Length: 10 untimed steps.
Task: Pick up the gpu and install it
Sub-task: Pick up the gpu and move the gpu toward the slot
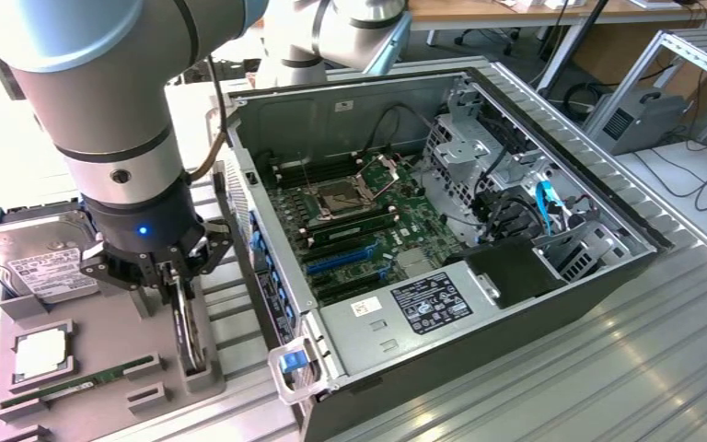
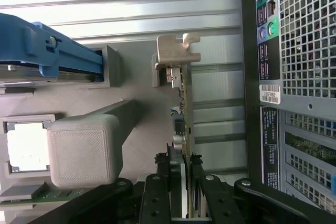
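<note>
Underneath everything is a table (image 1: 550, 368) of ribbed aluminium slats, in a workshop room with wooden desks at the back. A bare metal frame with loose cables is at the exterior view's right. On the table an open computer case (image 1: 452, 221) lies on its side with the motherboard visible. Just beside it, at the exterior view's left, is a grey parts tray (image 1: 108, 336). The tray carries a hard drive (image 1: 40, 262), a processor (image 1: 40, 354) and a green RAM stick (image 1: 77, 382).

The gpu (image 1: 185, 336) is in this tray, standing on its long edge, thin and upright. Its long axis runs along the perforated rear panel (image 2: 310, 35) of the case, near it but apart. In the wrist view the silver bracket (image 2: 176, 56) end points away from the fingers and sits in a grey slot of the tray.

The gripper (image 1: 172, 293) is directly above the card. Its two black fingers (image 2: 157, 192) are one on each face of the card and seem pressed on it, so it is clamped on the gpu.
</note>
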{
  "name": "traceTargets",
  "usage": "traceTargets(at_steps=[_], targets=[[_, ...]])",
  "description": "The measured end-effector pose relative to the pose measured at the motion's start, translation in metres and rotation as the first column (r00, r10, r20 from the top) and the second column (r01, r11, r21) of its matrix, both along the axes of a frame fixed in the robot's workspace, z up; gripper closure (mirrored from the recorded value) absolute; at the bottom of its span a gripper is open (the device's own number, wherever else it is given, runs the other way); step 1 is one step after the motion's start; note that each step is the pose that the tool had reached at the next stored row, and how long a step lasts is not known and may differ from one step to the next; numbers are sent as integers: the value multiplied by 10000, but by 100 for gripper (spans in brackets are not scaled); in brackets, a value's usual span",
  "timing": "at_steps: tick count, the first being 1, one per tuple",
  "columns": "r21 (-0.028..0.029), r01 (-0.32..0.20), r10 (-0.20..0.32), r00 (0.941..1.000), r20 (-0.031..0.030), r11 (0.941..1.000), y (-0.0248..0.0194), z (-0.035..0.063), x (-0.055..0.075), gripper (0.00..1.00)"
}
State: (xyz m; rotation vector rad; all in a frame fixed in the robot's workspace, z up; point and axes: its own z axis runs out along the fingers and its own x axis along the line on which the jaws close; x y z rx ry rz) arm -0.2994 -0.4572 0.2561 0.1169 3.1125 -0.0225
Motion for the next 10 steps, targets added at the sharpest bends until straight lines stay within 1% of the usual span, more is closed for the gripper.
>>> traceTargets(at_steps=[10], targets=[[0, 0, 0, 10000, 0, 10000, 0, 73, 0, 73]])
